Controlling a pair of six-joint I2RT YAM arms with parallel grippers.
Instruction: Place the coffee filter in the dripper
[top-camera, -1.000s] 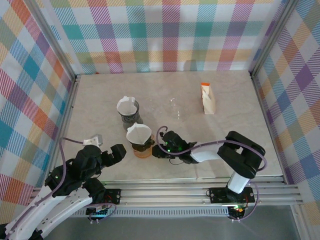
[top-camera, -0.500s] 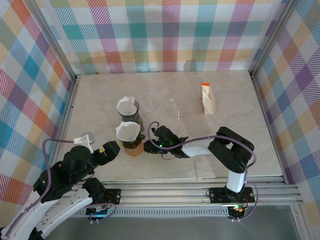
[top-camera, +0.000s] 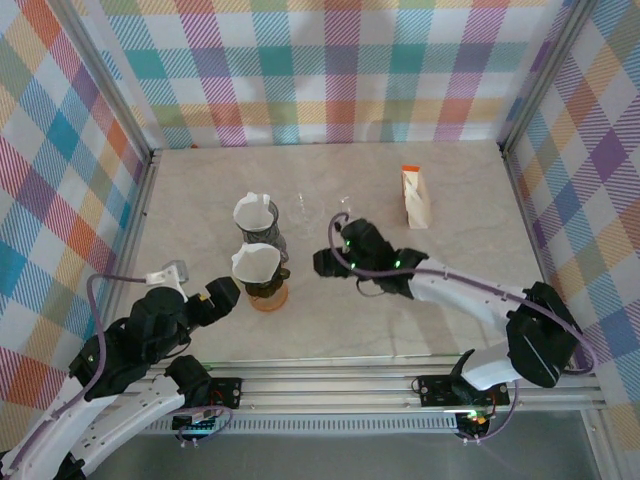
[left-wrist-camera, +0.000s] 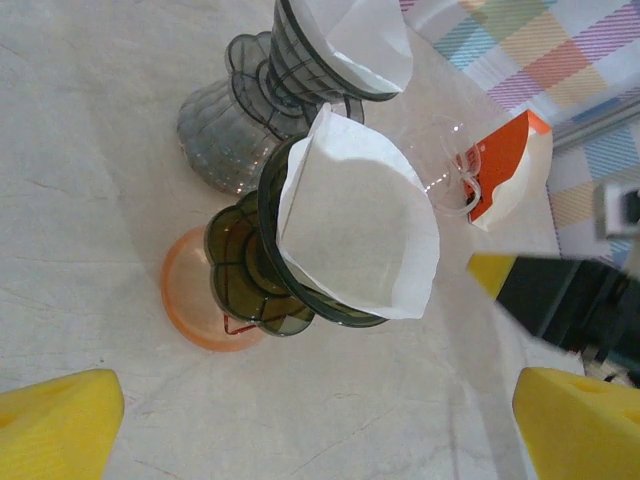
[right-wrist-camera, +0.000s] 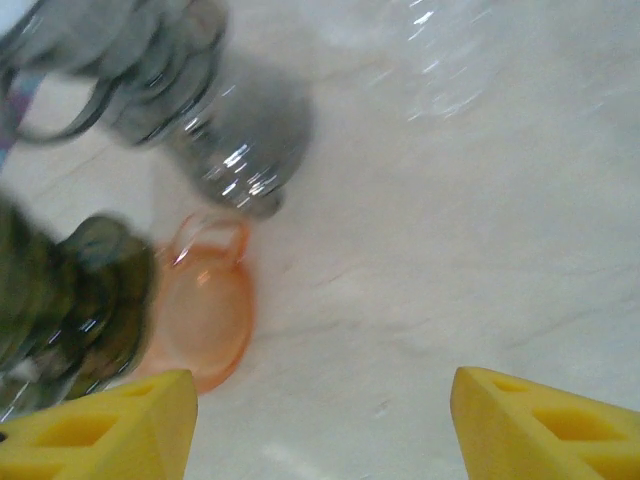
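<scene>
The coffee filter (left-wrist-camera: 360, 235) sits open-mouthed inside the dark green dripper (left-wrist-camera: 245, 275), which stands on an orange base (left-wrist-camera: 185, 300) on the marble table (left-wrist-camera: 80, 200). It lies ahead of the left gripper (left-wrist-camera: 315, 405), whose jaws are spread wide with nothing between them. It is also near the right gripper (top-camera: 322, 263), off to that gripper's left and not touching it; those jaws also stand apart and empty. The right wrist view is badly smeared (the dripper there is a dark green blur cut off at the left edge), though the orange base and a grey dripper (right-wrist-camera: 215, 110) can be made out. The left wrist view gives more: a second filter (left-wrist-camera: 360, 40) in that grey dripper, a clear glass (left-wrist-camera: 440, 160), and an orange-and-white box (left-wrist-camera: 505, 170) partly hidden behind the glass.
</scene>
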